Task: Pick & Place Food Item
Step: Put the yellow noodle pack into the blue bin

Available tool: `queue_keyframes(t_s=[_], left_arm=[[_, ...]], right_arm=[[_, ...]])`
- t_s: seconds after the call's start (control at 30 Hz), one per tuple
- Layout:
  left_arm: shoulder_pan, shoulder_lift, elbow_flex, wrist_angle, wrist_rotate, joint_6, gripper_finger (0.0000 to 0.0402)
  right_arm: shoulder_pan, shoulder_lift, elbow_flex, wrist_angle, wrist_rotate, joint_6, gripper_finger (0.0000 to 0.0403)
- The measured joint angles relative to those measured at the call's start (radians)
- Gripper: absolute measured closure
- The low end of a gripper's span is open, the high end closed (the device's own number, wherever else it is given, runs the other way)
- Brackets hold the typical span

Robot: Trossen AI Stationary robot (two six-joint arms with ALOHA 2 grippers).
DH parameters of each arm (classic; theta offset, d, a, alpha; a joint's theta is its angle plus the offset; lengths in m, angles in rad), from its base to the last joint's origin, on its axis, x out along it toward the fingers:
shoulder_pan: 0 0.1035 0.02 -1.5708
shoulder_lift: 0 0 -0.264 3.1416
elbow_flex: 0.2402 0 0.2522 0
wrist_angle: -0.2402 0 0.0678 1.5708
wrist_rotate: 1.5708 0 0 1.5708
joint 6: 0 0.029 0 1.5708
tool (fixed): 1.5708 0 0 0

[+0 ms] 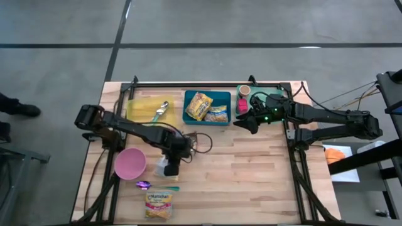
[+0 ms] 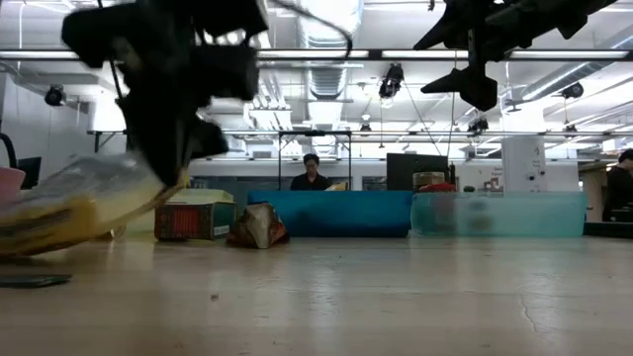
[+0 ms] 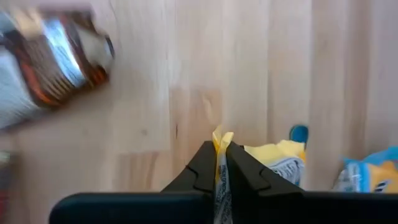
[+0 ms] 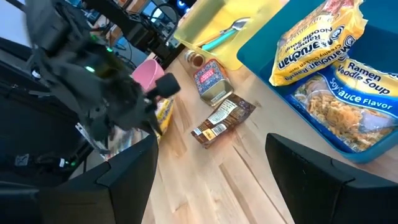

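Observation:
My left gripper [image 1: 171, 164] is over the table's near-left part, beside the pink bowl [image 1: 130, 163], shut on a yellow-and-clear food packet [image 2: 84, 203]. In the left wrist view the packet's body [image 3: 273, 163] shows to the right of the fingers. My right gripper [image 1: 248, 120] hovers open and holding nothing at the right end of the blue tray [image 1: 188, 116]. That tray holds two ramen packets [image 4: 323, 56]. A yellow tray [image 1: 141, 108] with a spoon [image 1: 161, 110] lies to its left. My left gripper pinches the packet's yellow edge [image 3: 219, 142] between its two fingers. The fingers come steeply from above. The packet hangs tilted below them, its lower end [image 2: 25, 232] low over the table. Whether that end touches the wood cannot be told.
A noodle packet [image 1: 159, 204] and a teal-handled spoon [image 1: 143, 184] lie near the front edge. A brown snack wrapper [image 4: 222, 121] and a small red box [image 4: 209, 81] lie mid-table. Bare wood stretches across the table's near right [image 1: 251, 182].

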Motion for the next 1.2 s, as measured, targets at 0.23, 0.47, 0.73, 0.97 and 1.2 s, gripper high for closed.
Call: queue_keyframes(t_s=[0.23,0.47,0.73,0.97,1.2], left_arm=[[0.002,-0.070,0.036,-0.069,-0.117,0.025,0.0384],[0.004,-0.198,0.046,-0.048,-0.135,0.051,0.0384],[0.033,-0.354,0.066,0.007,-0.158,0.025,0.0384],[0.135,-0.391,0.168,0.035,-0.233,0.021,0.0384],[0.370,-0.367,0.208,0.150,-0.220,0.032,0.0384]], right_arm=[[0.000,0.000,0.000,-0.004,0.000,-0.003,0.0108],[0.002,0.000,0.000,-0.007,-0.001,0.002,0.0108],[0.008,0.000,0.000,-0.014,-0.002,-0.003,0.0109],[0.008,0.000,0.000,-0.013,-0.002,-0.010,0.0108],[0.008,0.000,0.000,-0.012,-0.001,-0.015,0.0109]])
